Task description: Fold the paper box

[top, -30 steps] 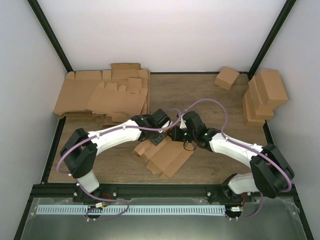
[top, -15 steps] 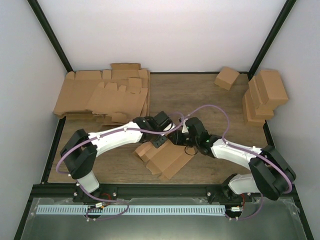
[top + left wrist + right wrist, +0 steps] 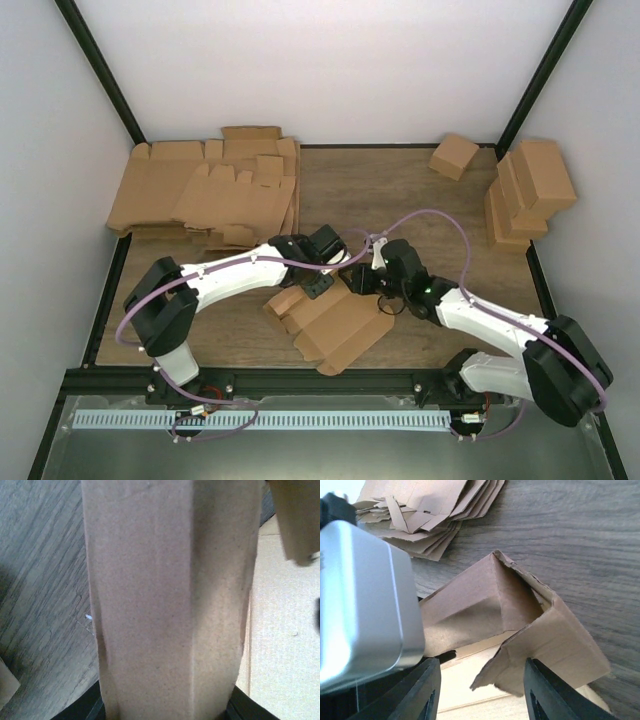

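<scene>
The top view looks down from high behind the arm bases at the bottom of the frame, taking in the whole table (image 3: 400,190). The left wrist camera sits right against the paper box (image 3: 165,605), one panel filling mid-frame. The right wrist camera looks low and close at that box, with the flat cardboard stack (image 3: 435,510) at upper left, as in the top view.

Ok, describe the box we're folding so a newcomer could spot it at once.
On the wooden table, look at the middle, towards the near edge. The paper box lies there alone, half opened with flaps raised, unlike the flat stack at far left and the finished boxes at far right.
</scene>
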Controlling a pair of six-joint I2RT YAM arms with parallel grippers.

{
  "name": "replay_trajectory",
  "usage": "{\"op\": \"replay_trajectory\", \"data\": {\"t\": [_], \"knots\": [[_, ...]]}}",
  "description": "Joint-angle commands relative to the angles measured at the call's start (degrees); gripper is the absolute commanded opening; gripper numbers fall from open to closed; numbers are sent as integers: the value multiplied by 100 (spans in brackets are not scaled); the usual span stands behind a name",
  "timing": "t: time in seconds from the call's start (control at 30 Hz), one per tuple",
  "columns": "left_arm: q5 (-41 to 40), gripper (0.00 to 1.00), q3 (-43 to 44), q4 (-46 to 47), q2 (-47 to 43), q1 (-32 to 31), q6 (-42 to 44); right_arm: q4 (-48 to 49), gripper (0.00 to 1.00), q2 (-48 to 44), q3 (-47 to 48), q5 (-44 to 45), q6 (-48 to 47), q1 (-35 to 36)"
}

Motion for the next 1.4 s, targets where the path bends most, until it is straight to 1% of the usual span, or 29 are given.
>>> {"op": "replay_trajectory", "data": {"t": [0.0,0.13,0.3,0.4,0.47,0.6,0.73,0.87,1.0,1.17,1.2,1.33,1.37], "knots": [[-10,38,-59,-142,104,-46,111,-183,50,-309,-88,200,-492,-30],[94,38,-69,-127,112,-45,108,-148,52,-622,-187,-118,-618,-317],[64,38,-72,-117,88,-41,85,-134,53,-926,-374,-418,-739,-918],[35,38,-67,-132,88,-46,83,-157,54,-933,-358,-460,-868,-1189],[26,38,-68,-142,86,-42,84,-204,58,-789,-251,-555,-1005,-1329],[2,38,-72,-145,82,-42,84,-452,60,-280,63,-848,-1462,-1360],[-50,38,-80,-149,48,-47,83,-164,61,-265,-174,-943,-1604,-1356],[-146,38,-102,-144,10,-40,48,42,63,-243,-374,-859,-1397,-1357],[-239,38,-118,-165,-18,0,25,5,63,-187,-508,-833,-1115,-1353],[-205,38,-122,-162,-37,-1,31,-57,63,-272,-710,-993,-999,-1360],[-205,38,-120,-162,-31,-4,32,-91,64,-312,-739,-1041,-985,-1352],[-239,38,-139,-171,-17,1,34,-343,73,-531,-745,-1290,-947,-1356],[-240,38,-135,-170,-10,3,30,-426,73,-607,-734,-1358,-948,-1354]]}}
